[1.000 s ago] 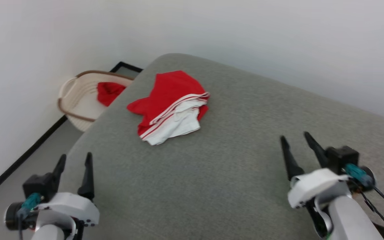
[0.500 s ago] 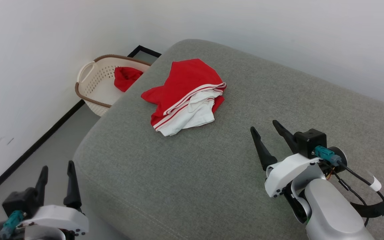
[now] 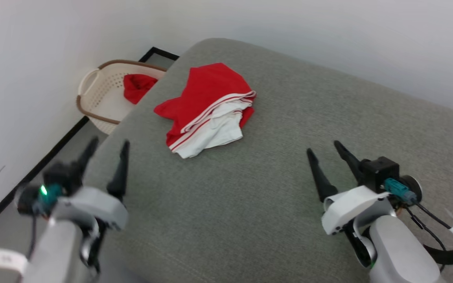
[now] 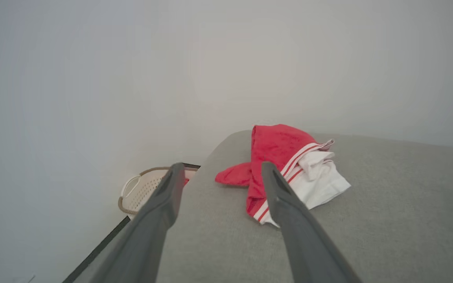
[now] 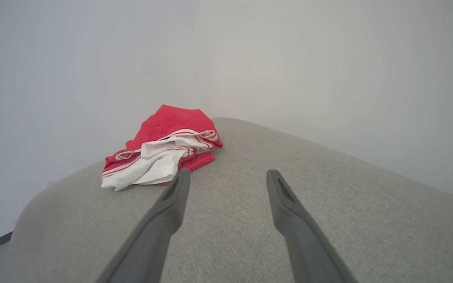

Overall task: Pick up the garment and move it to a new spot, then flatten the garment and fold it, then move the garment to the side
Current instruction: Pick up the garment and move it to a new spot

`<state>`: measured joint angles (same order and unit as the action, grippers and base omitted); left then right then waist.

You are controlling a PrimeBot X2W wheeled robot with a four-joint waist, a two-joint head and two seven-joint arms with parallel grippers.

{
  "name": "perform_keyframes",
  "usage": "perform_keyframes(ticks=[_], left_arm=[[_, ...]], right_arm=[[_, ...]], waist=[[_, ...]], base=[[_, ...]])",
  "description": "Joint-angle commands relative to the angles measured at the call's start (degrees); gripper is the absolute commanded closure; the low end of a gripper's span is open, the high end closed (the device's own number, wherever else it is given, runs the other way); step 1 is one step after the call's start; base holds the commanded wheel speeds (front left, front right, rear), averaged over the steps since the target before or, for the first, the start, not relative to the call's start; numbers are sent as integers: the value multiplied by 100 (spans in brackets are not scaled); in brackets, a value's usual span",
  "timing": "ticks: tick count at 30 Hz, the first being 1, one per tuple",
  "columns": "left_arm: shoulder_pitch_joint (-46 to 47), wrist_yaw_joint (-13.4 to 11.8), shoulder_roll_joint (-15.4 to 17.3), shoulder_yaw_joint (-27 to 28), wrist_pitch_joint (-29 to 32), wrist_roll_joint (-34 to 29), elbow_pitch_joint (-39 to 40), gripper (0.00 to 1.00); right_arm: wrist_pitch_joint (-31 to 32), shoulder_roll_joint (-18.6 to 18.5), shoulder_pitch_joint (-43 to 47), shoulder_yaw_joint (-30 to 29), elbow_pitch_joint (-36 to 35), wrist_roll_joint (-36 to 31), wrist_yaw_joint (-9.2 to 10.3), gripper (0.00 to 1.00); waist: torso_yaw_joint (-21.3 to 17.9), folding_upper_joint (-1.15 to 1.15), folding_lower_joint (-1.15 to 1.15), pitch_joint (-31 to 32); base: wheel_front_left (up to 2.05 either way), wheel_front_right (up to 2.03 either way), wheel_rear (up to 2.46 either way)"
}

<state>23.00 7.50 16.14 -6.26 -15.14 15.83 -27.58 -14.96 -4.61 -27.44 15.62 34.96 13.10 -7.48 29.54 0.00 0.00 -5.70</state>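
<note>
The garment is soft matt cloth. The grey cushion is coarse woven fabric. The basket looks like smooth perforated plastic. The wall is smooth and matt.

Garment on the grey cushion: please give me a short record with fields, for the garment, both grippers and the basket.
garment: crumpled red and white heap, lying on the grey cushion near its far left corner
left gripper: fingers open, empty, apart from the garment
right gripper: fingers open, empty, over the cushion
basket: past the cushion's left edge, red cloth inside
</note>
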Motion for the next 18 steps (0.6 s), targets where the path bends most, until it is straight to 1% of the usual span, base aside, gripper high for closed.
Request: perform_keyframes(ticks=[1, 3, 7, 8, 10, 13, 15, 18], left_arm=[[172, -8, 131, -46, 3, 66, -37, 0], [589, -5, 332, -332, 3, 348, -173, 0], [1372, -5, 848, -789, 3, 800, -580, 0], [1580, -5, 981, -921, 3, 918, -707, 0], [1945, -5, 1145, -1118, 3, 1321, -1012, 0], [2418, -6, 1561, -1509, 34, 1759, -1478, 0], [2648, -4, 1793, -1850, 137, 2098, -1666, 0], [2944, -8, 2204, -2328, 451, 2692, -1825, 0]], right_arm=[[-27, 36, -21, 13, -72, -59, -2, 0], [-28, 53, -27, 16, -173, -150, -2, 0], [-26, 117, -166, 56, -371, -294, -2, 0], [-20, 128, -208, 64, -411, -334, -2, 0], [-19, 139, -260, 70, -470, -404, -1, 0], [-21, 162, -380, 151, -569, -432, -1, 0], [-23, 169, -441, 262, -684, -325, -1, 0], [-25, 167, -446, 304, -804, -255, -1, 0]], waist=[[-429, 0, 0, -232], [-715, 0, 0, -397], [-1236, 0, 0, -784], [-1360, 0, 0, -896], [-1588, 0, 0, -1084], [-1946, 0, 0, -1327], [-2164, 0, 0, -1457], [-2410, 0, 0, -1621]], base=[[0, 0, 0], [0, 0, 0], [0, 0, 0], [0, 0, 0], [0, 0, 0], [0, 0, 0], [0, 0, 0], [0, 0, 0]])
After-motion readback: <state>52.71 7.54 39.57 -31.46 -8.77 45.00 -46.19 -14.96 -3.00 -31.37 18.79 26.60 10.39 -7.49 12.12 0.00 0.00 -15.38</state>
